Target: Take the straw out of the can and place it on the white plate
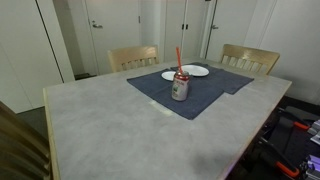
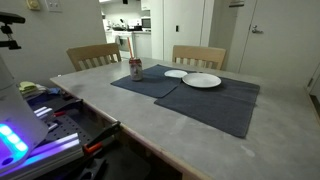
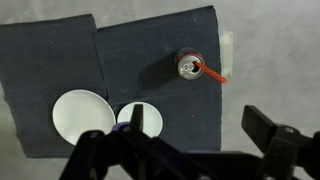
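straw (image 3: pixel 210 73): standing in the can, red upper end sticking out past the rim, tilting
can (image 3: pixel 188 66): sitting upright on a dark blue placemat (image 3: pixel 150 50), a 2nd placemat (image 3: pixel 45 60) lying beside it
plates: larger white plate (image 3: pixel 83 113) and smaller white plate (image 3: pixel 139 118) lying side by side, near the can, both bare
gripper (image 3: pixel 185 150): hanging above the table (image 1: pixel 100 125), jaws spread wide, gripping nothing, well apart from the can
chairs: 2 wooden chairs (image 1: pixel 133 57) standing at the far edge
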